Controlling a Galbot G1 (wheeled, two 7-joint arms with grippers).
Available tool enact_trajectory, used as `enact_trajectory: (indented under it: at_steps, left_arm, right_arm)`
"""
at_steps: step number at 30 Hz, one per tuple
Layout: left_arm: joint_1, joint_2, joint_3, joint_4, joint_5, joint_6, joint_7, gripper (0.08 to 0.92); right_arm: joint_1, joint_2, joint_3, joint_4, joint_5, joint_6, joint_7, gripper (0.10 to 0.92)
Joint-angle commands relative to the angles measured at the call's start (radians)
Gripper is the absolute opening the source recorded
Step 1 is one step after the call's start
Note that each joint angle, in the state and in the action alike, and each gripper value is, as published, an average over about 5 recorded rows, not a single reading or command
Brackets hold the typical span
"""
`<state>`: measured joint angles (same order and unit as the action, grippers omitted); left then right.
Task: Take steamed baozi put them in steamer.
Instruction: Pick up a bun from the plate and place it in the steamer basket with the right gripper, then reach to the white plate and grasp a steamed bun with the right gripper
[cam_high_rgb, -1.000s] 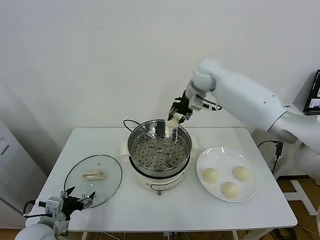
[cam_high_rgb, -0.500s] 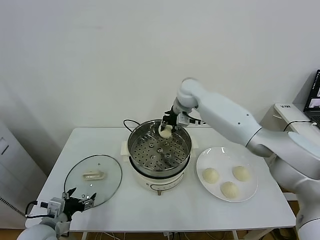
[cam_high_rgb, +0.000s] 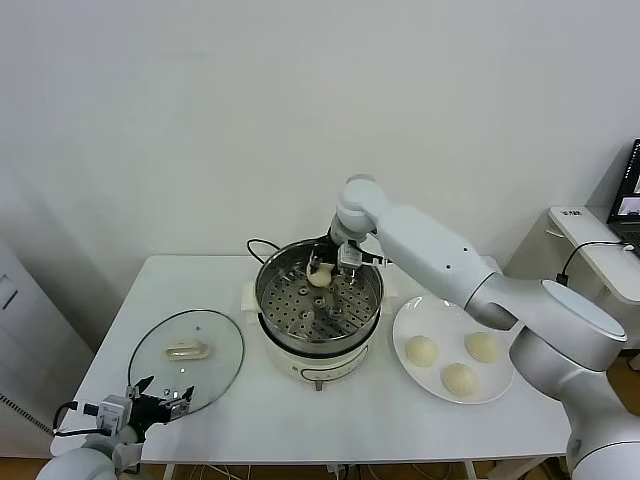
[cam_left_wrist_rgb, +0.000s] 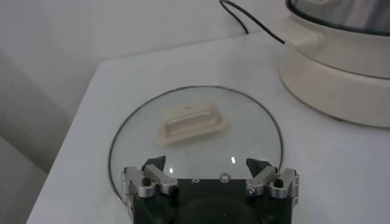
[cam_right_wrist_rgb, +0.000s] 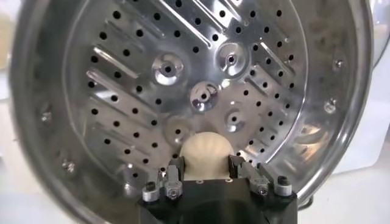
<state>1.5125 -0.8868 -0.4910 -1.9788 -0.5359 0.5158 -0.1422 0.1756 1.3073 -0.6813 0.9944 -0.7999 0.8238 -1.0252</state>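
The steamer is a shiny steel basket with a perforated floor on a cream cooker base. My right gripper reaches down inside it near the far wall. One pale steamed baozi sits between its fingers, which touch the bun on both sides. Three more baozi lie on the white plate to the right of the steamer. My left gripper stays parked at the table's front left, open and holding nothing.
A round glass lid with a cream handle lies flat left of the steamer, just beyond the left gripper. A black cord runs behind the cooker base. A wall stands behind the table.
The right arm has carried the baozi from above the steamer's far right rim leftward and down into the basket. The left arm has not moved.
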Motion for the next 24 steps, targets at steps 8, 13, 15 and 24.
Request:
enact_trajectory:
  at_steps: [8,13,15,24]
  left_arm:
    - [0.008,-0.001,-0.006,-0.006,0.000,0.002,0.000,0.823]
    - [0.011,-0.002,-0.012,-0.010,0.000,0.003,0.000,0.823]
    - [0.012,-0.002,-0.014,-0.012,0.000,0.003,0.000,0.823]
    - [0.016,-0.003,-0.017,-0.016,-0.002,0.002,0.001,0.823]
  right_arm:
    - [0.208,-0.058,-0.118,-0.034,0.390,0.049,-0.099,0.803]
    - [0.360,-0.130,-0.231,-0.110,0.655,0.005,-0.196,0.822]
    - [0.412,-0.175,-0.325,-0.128,0.798,-0.092,-0.224,0.823]
    - [0.520,-0.375,-0.674,-0.056,1.161,-0.538,-0.236,0.823]
